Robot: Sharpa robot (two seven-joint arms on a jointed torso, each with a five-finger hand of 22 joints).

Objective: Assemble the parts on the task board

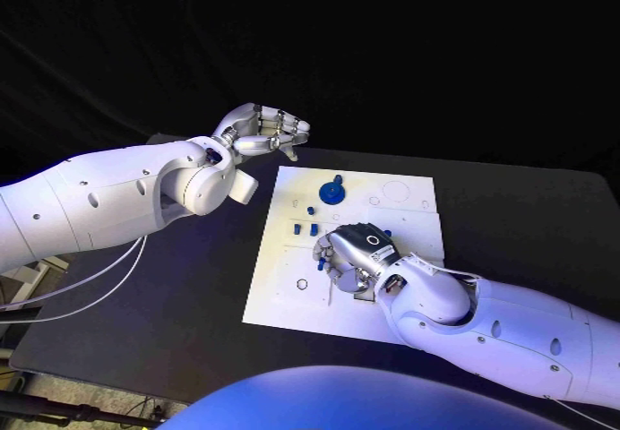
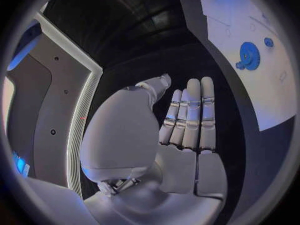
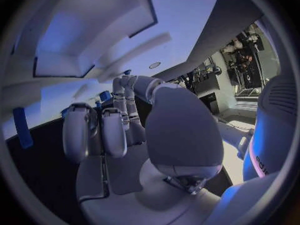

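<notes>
Two glossy white arms, thick and rounded, with small dark screw holes dotted along their shells; the left arm point(image 1: 104, 202) trails thin white cables from its underside, and a flat white tab juts out near its wrist; the right arm point(image 1: 517, 327) ends in a bulbous wrist joint; each carries a silver, segmented hand, left hand point(image 1: 262, 130), right hand point(image 1: 358, 253), the right with a dark ringed disc on its back.

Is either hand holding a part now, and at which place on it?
The left hand holds nothing. The right hand lies low over the board; it holds a small blue part between its fingertips.
</notes>
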